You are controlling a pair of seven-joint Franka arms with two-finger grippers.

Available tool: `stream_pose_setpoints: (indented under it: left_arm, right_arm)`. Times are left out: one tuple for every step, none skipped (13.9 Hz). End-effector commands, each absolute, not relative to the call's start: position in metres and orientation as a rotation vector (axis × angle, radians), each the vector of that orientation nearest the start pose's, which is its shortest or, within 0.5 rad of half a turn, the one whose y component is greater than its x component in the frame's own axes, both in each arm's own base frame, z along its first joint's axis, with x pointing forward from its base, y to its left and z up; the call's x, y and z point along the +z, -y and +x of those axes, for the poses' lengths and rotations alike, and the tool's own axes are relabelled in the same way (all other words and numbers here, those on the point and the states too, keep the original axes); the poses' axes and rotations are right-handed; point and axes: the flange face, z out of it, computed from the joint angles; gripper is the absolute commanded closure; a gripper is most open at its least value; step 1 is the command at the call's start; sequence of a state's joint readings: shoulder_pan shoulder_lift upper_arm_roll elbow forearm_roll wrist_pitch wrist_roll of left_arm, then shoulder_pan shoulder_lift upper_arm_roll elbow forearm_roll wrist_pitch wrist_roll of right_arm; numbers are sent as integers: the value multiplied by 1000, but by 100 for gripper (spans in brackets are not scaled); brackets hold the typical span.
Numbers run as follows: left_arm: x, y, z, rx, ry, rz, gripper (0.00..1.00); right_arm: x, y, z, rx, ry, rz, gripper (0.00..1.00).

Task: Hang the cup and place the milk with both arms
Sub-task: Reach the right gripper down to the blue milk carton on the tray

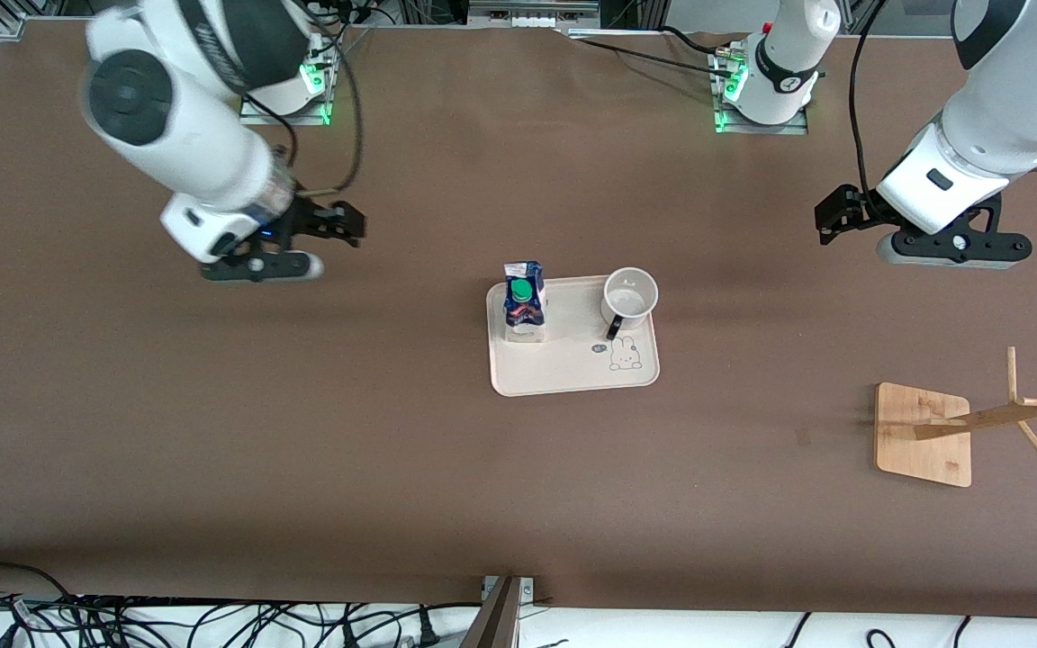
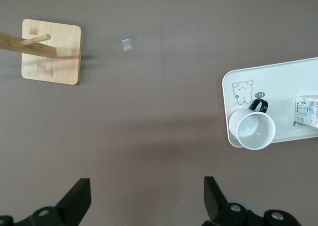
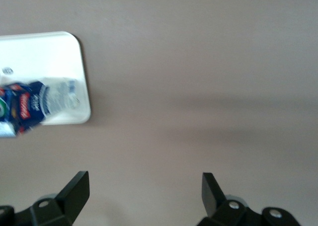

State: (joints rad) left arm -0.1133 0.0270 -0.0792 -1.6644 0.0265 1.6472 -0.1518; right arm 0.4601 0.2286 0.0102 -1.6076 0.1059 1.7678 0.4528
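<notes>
The white cup [image 1: 630, 297] with its black handle stands upright on a cream tray [image 1: 572, 364], at the tray's end toward the left arm. The milk carton [image 1: 524, 301], blue with a green cap, stands on the tray's end toward the right arm. My left gripper [image 1: 829, 216] is open and empty over bare table, apart from the tray. In the left wrist view [image 2: 146, 196] it shows the cup [image 2: 256, 130]. My right gripper [image 1: 343, 225] is open and empty over bare table. In the right wrist view [image 3: 145, 193] it shows the milk [image 3: 30, 107].
A wooden cup rack [image 1: 924, 432] with a tilted-looking post and pegs stands toward the left arm's end, nearer to the front camera than the tray; it also shows in the left wrist view [image 2: 52, 52]. The tray has a bunny drawing [image 1: 625, 353]. Cables lie along the table's front edge.
</notes>
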Motion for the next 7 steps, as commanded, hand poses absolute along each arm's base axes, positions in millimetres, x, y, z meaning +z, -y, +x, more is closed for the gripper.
stream_pose_setpoints:
  left_arm:
    - [579, 108, 558, 72, -52, -3120, 0]
    - [579, 108, 558, 72, -52, -3120, 0]
    - [578, 108, 558, 72, -54, -3120, 0]
    - [579, 108, 558, 72, -52, -3120, 0]
    - [579, 108, 558, 69, -52, -3120, 0]
    - [579, 109, 557, 72, -45, -3120, 0]
    - [579, 109, 557, 72, -40, -3120, 0]
  right_arm:
    - [479, -352, 571, 126, -153, -3056, 0]
    - [474, -375, 575, 118, -194, -3051, 0]
    - [468, -393, 575, 113, -194, -3049, 0]
    - [460, -406, 574, 116, -178, -3052, 0]
    - [456, -425, 569, 106, -172, -3046, 0]
    - [449, -444, 563, 86, -214, -3035, 0]
    - [440, -455, 562, 73, -272, -3022, 0]
